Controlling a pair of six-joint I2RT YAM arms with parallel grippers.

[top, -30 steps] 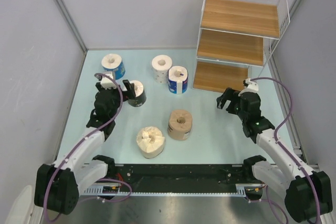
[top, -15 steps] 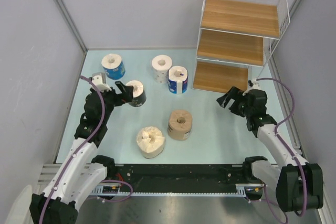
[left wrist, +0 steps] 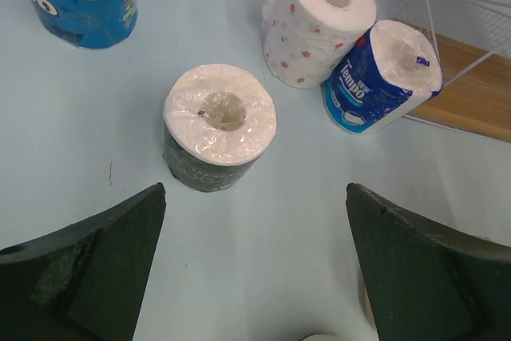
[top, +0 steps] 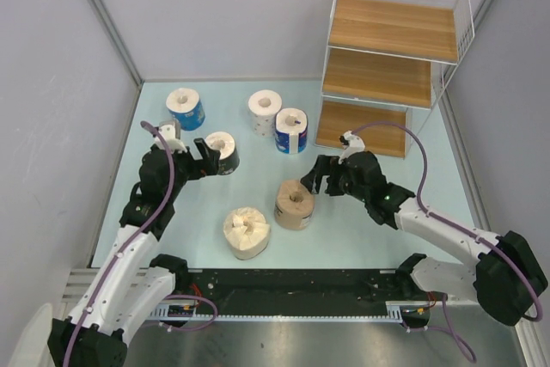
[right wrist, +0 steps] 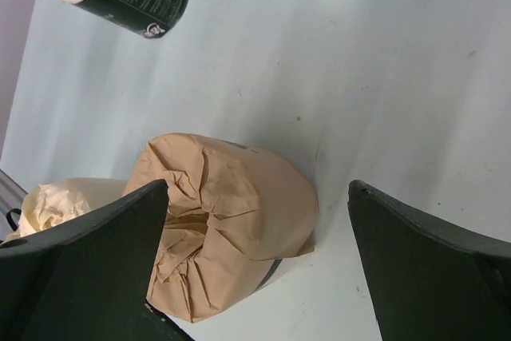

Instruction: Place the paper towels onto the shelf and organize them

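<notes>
Wide apart and holding nothing, the left gripper (top: 204,157), with the dark-wrapped roll (left wrist: 220,125) upright at its 12 o'clock, untouched. Likewise spread wide, the right gripper (top: 320,180), facing the tan-brown roll (right wrist: 227,221) near table (top: 258,169) centre; contact hard to judge, perhaps none. At that roll's 8 o'clock, the cream roll (top: 247,231). At 1 o'clock in the top view, the shelf (top: 361,126).
</notes>
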